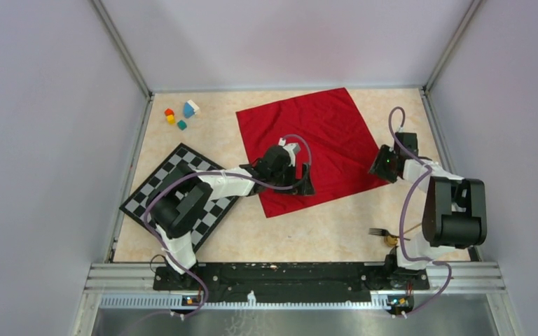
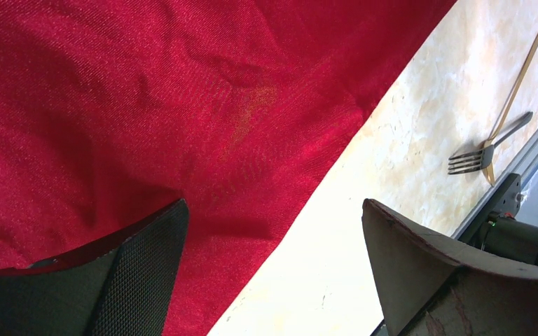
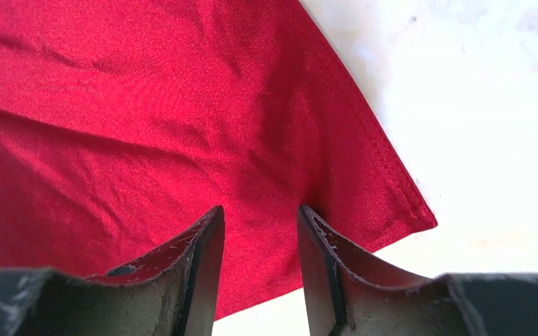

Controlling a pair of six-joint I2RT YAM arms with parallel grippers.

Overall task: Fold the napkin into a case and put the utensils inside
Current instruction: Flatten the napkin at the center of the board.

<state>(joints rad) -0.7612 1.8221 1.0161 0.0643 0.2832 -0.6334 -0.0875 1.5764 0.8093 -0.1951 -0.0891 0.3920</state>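
Observation:
The red napkin (image 1: 308,143) lies spread flat, one corner pointing right. My left gripper (image 1: 301,183) hangs wide open over its near edge; in the left wrist view one finger (image 2: 140,273) is above the napkin (image 2: 147,105) and the other above bare table. My right gripper (image 1: 380,164) is over the right corner, its jaws partly open (image 3: 259,213) with flat napkin (image 3: 147,105) showing between them and nothing gripped. The dark fork (image 1: 380,232) and the gold spoon (image 1: 392,239) lie crossed near the right arm's base; the wrist view shows the fork (image 2: 471,159) and spoon (image 2: 522,77).
A black-and-white checkered mat (image 1: 147,192) lies at the left, partly under the left arm. Small coloured blocks (image 1: 181,115) sit at the back left. Metal frame posts and walls bound the table; a black rail (image 1: 280,276) runs along the near edge.

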